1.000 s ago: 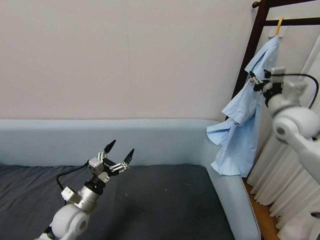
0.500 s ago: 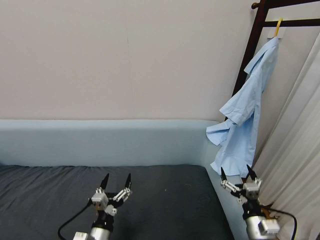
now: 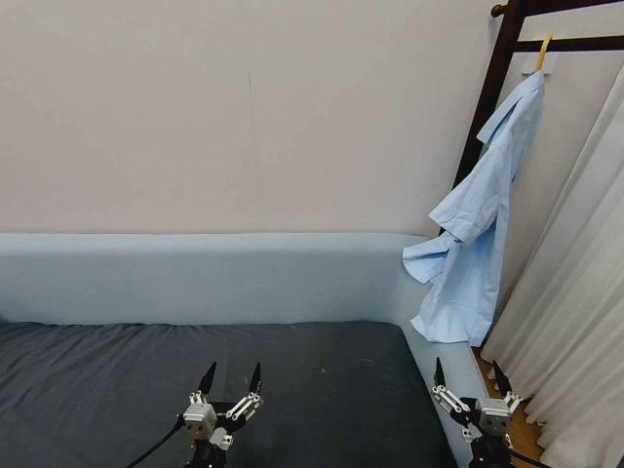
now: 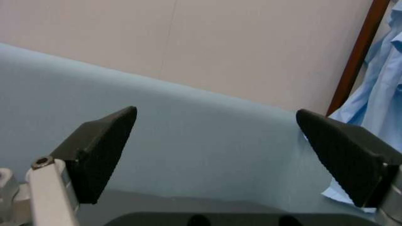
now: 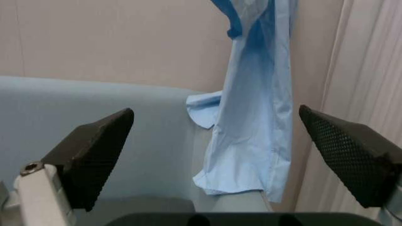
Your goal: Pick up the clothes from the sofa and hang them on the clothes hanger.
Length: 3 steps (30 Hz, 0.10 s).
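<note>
A light blue shirt [image 3: 480, 219] hangs from a yellow hanger [image 3: 542, 51] on the dark wooden rack [image 3: 492, 88] at the right end of the sofa [image 3: 195, 278]. The same shirt [image 5: 257, 108] shows in the right wrist view, and its edge [image 4: 380, 99] in the left wrist view. My left gripper [image 3: 230, 388] is low over the dark seat cushion [image 3: 107, 380], open and holding nothing. My right gripper [image 3: 468, 382] is low by the sofa's right arm, below the shirt, open and holding nothing.
White curtains [image 3: 575, 312] hang to the right of the rack. A plain wall [image 3: 234, 117] rises behind the pale blue sofa back. The wooden floor [image 3: 507, 414] shows between the sofa arm and the curtains.
My right gripper has let go of the shirt near the rack and dropped to the sofa arm. The left gripper has also lowered. The shirt stays hanging.
</note>
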Tool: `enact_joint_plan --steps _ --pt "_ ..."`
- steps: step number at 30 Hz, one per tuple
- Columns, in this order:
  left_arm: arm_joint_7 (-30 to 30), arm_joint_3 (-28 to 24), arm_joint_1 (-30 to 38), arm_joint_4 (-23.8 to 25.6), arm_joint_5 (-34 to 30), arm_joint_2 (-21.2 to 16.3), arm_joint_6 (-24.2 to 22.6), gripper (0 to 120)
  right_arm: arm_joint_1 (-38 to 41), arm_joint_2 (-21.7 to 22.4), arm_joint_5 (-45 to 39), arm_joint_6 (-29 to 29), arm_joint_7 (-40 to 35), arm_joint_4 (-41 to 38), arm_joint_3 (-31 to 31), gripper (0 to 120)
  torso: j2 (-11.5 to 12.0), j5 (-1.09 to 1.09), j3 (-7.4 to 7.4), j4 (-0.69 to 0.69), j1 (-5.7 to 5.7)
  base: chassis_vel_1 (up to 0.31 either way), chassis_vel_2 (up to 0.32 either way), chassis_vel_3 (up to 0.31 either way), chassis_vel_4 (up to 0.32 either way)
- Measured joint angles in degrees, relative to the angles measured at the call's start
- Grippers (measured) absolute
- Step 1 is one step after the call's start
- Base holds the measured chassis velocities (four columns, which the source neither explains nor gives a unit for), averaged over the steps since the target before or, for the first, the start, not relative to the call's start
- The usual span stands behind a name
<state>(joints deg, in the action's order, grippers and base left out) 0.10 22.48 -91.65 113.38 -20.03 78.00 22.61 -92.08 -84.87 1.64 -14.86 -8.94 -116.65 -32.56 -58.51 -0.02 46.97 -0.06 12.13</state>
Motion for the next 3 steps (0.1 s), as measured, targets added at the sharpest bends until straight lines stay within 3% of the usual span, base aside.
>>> enact_joint_plan --steps 3 --pt "0.0 0.0 0.0 0.0 0.0 0.0 0.0 100 0.1 0.1 -0.1 0.0 0.0 0.1 0.0 100 0.0 0.0 0.0 0.0 0.0 0.0 0.0 0.0 0.0"
